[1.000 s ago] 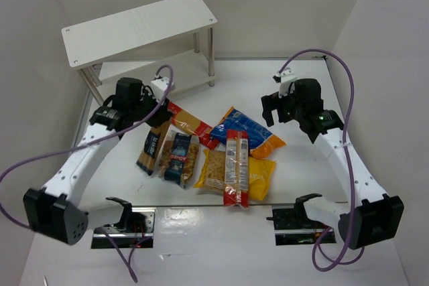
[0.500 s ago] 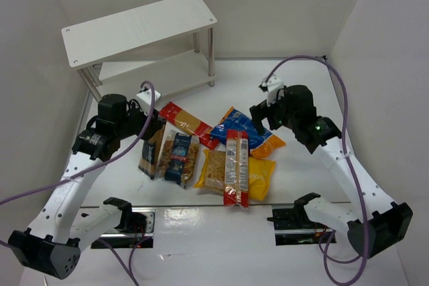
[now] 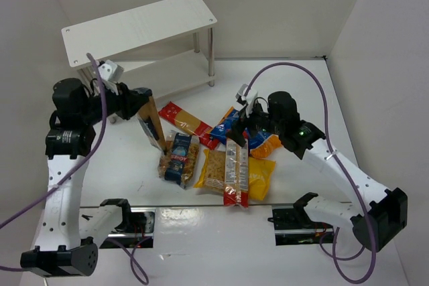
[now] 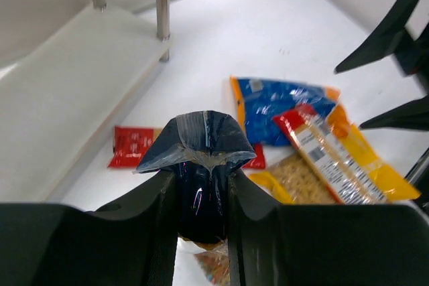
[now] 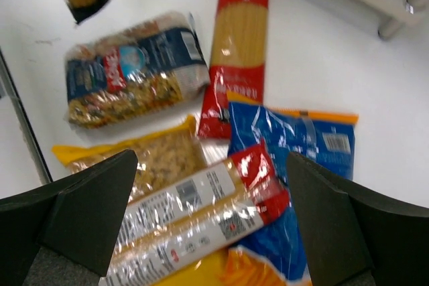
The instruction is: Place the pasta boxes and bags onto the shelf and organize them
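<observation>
Nearest the bottom of the top view, a yellow bag (image 3: pixel 258 177) is laid flat on the white table (image 3: pixel 301 92). A red-ended pack (image 3: pixel 236 167) is laid lengthwise right across it. Just left of those, a clear bag (image 3: pixel 179 157) with a blue label is parked. Whether it's actually touching the yellow bag can't be told.

A bit further up, a blue bag (image 3: pixel 263 143) with an orange end is found at the top end of the red-ended pack. The right gripper (image 3: pixel 242 125) is hung well above that blue bag near frame centre, jaws spread wide with nothing between them. In the right wrist view its fingers (image 5: pixel 87 212) are seen far apart at the bottom corners.

Left of it, a red pack (image 3: pixel 189 124) is laid diagonally, its lower-right end up against the blue bag's corner.

At centre-left, a tan pack (image 3: pixel 153 124) is clamped at its dark blue top end by the left gripper (image 3: pixel 141 98) and held up at a tilt. Its low end is just beside the clear bag's upper end; contact with the table can't be made out. In the left wrist view the crimped end is seen pinched tight between the fingers (image 4: pixel 144 222).

Farthest back, in the upper left, the shelf (image 3: pixel 141 28) is stood: two white boards on silver legs. The left gripper is held just in front of its lower board.
</observation>
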`<act>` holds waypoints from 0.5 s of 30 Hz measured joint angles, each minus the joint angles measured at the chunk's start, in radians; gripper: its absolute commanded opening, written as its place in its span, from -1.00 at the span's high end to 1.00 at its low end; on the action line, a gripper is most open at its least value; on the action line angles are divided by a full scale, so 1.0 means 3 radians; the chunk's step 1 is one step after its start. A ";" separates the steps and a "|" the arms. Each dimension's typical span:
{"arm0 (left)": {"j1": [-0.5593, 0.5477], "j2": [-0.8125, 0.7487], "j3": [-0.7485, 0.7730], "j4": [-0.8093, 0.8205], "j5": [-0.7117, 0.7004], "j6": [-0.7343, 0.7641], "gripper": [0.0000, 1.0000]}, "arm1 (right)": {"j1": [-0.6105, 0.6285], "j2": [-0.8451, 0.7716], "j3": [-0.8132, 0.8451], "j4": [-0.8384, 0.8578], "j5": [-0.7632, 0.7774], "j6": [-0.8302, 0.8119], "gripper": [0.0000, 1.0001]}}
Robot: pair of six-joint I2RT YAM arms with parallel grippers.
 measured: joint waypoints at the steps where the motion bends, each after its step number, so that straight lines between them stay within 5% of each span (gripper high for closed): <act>1: 0.0081 0.0001 0.0042 0.0052 0.0117 -0.0071 1.00 | 0.0041 0.0022 0.0015 0.0079 -0.0033 0.0001 -1.00; 9: 0.0698 0.0060 0.0187 0.0618 0.1219 -0.0928 1.00 | 0.0306 0.0347 0.0304 0.0587 -0.0146 -0.0008 -1.00; 15: 0.0814 0.0120 0.0220 0.0975 0.1708 -0.1459 1.00 | 0.0540 0.0917 0.0809 0.0628 -0.0156 -0.0088 -1.00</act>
